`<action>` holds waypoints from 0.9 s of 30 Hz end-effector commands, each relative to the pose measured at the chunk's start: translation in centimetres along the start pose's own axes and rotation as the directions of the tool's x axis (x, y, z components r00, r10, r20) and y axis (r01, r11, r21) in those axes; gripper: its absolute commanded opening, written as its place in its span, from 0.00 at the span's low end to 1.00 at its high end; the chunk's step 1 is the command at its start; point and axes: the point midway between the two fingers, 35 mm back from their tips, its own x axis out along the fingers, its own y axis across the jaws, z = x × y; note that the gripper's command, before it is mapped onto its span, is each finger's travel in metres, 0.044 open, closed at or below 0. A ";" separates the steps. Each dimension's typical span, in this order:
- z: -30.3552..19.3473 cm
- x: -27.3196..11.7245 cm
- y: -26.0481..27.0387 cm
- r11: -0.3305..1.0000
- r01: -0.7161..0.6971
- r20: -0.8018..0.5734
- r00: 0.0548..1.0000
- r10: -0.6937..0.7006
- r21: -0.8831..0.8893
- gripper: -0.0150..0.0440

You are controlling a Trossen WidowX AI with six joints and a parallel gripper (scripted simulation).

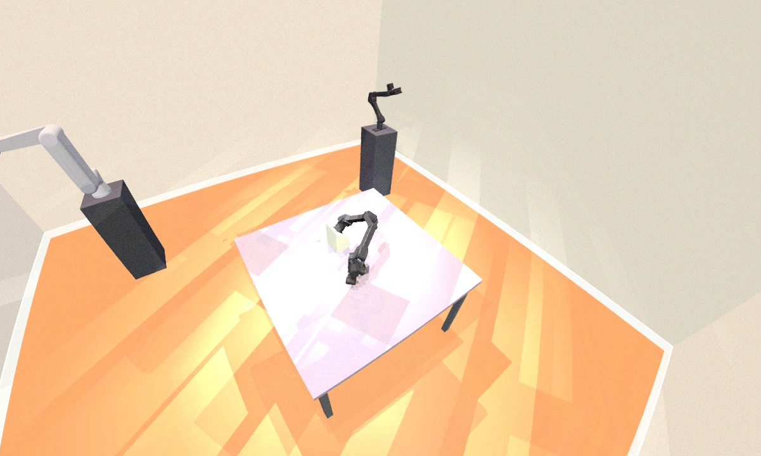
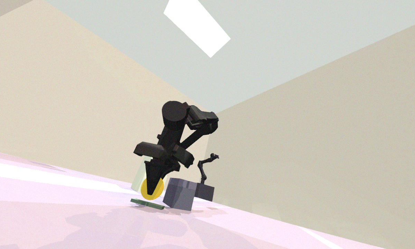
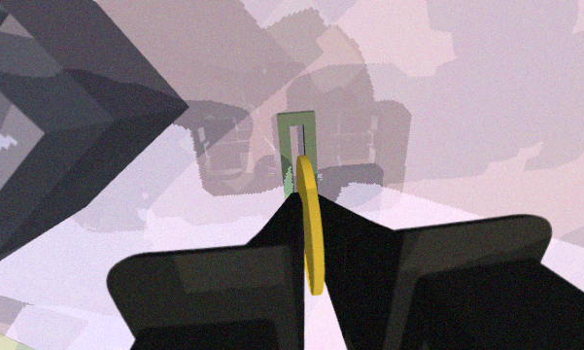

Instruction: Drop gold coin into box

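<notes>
"Where the table (image 1: pixel 298 283) (image 2: pixel 78 192) (image 3: pixel 466 122) bore the work, what was found?"

"The black arm (image 1: pixel 364 238) (image 2: pixel 175 114) was bent over it, reaching down. The grey box (image 2: pixel 179 195) (image 3: pixel 78 107) stood near the holder (image 2: pixel 147 204) (image 3: pixel 296 118), its slot not discernible in any view."

"Condition of the gripper (image 1: pixel 351 280) (image 2: pixel 151 193) (image 3: pixel 301 200)?"

"Clenched on the gold coin (image 2: pixel 159 187) (image 3: pixel 313 228), one finger against each face. The coin was upright on edge, just above the holder and apart from it."

"Step in hand, in your judgement?"

"The lift. The pick appeared achieved; the insertion was outstanding."

"And the next move required?"

"More height, enough to carry the coin's lower edge over the box lid, then a turn of the wrist to match the slot. The box sat at an angle to the coin in the wrist view, so that alignment had to be checked before any release. The noted risk was a coin slipping or tilting in the grip and catching on the lid."
</notes>
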 end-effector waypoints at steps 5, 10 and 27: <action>0.3 -2.1 -0.4 1.000 0.011 -0.003 1.000 -0.011 -0.012 0.25; 0.3 -3.3 -0.4 1.000 0.012 -0.004 1.000 -0.012 -0.012 0.25; 0.2 -7.7 -0.2 1.000 0.012 -0.005 1.000 -0.012 -0.011 0.25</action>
